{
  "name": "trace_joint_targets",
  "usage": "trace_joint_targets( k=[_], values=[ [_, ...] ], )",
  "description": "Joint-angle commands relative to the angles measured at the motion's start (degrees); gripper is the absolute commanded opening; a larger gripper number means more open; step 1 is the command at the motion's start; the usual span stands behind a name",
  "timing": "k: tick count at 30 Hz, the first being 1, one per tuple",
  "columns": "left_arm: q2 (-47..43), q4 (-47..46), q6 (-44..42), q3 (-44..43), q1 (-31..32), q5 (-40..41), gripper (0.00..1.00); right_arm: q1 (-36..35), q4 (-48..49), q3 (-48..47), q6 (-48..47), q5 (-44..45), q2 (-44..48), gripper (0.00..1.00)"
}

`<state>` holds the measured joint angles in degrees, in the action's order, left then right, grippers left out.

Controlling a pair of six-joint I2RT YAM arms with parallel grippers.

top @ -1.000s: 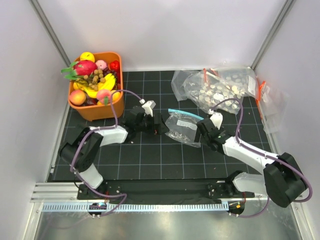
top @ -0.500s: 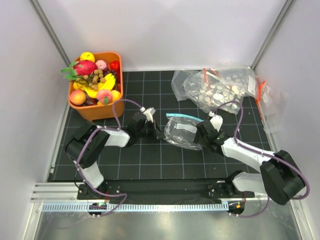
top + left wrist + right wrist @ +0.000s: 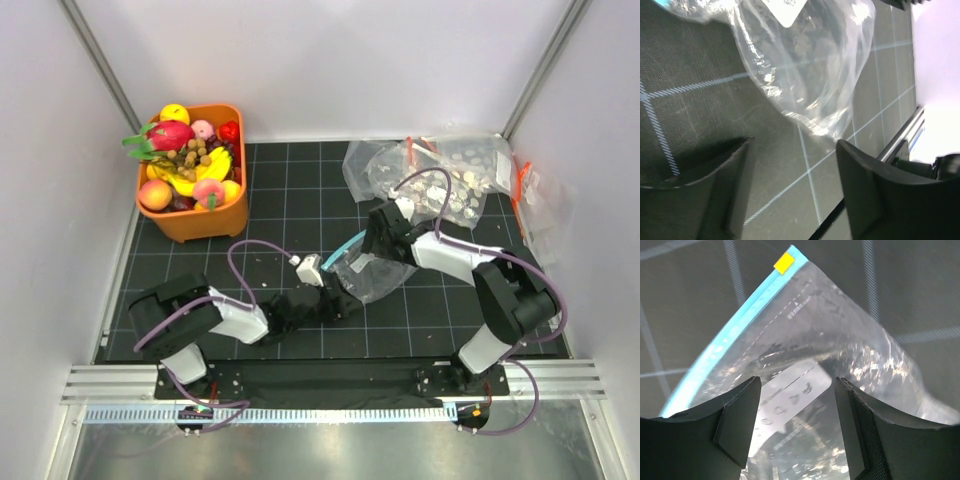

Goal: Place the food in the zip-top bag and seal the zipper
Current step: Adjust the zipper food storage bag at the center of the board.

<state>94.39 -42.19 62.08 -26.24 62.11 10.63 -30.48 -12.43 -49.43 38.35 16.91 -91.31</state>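
The zip-top bag (image 3: 366, 276) lies empty on the black grid mat (image 3: 270, 190), its teal zipper (image 3: 345, 250) running diagonally from near-left to far-right. The right gripper (image 3: 373, 240) hangs with fingers spread over the mouth end. The left gripper (image 3: 335, 303), also spread and holding nothing, sits just beside the near edge. The toy fruits (image 3: 208, 190) sit well apart in the orange basket (image 3: 195, 226) at the far left, on the left gripper's side.

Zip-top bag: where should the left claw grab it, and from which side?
Probably the near-left end of the zipper. That strip is the one firm, straight edge; the rest of the zip-top bag is limp, crumpled film. Come in from the left, since the right claw hangs open over the far-right end, while the left claw is open beside the bag's near edge.
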Motion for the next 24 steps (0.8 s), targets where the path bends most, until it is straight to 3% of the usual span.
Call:
trace_joint_targets(
  k=[1, 6, 10, 14, 18, 24],
  values=[
    [-4.19, -2.99, 1.11, 1.88, 0.82, 9.22, 0.73, 0.42, 1.18, -5.67, -4.84, -3.28, -1.06, 0.69],
    [-15.62, 16.47, -3.72, 1.11, 0.82, 12.39, 0.81, 0.42, -1.37, -7.18, -8.29, -1.97, 2.78, 0.72],
    [-25.46, 28.55, -9.25, -0.91, -1.01, 14.77, 0.94, 0.42, -2.34, -4.10, -8.47, -1.88, 6.83, 0.75],
    [-30.58, 33.30, -15.22, -3.02, -10.83, 8.45, 0.94, 0.33, -4.62, -1.29, -7.15, -1.88, 11.49, 0.75],
    [-24.99, 35.43, -17.35, -9.42, -18.76, -3.74, 0.91, 0.33, -5.41, 2.66, -5.40, -0.39, 16.50, 0.70],
    [-9.00, 31.48, -19.63, -18.65, -20.97, -15.97, 0.77, 0.33, -7.35, 7.15, -2.50, 3.57, 22.05, 0.65]
  ],
)
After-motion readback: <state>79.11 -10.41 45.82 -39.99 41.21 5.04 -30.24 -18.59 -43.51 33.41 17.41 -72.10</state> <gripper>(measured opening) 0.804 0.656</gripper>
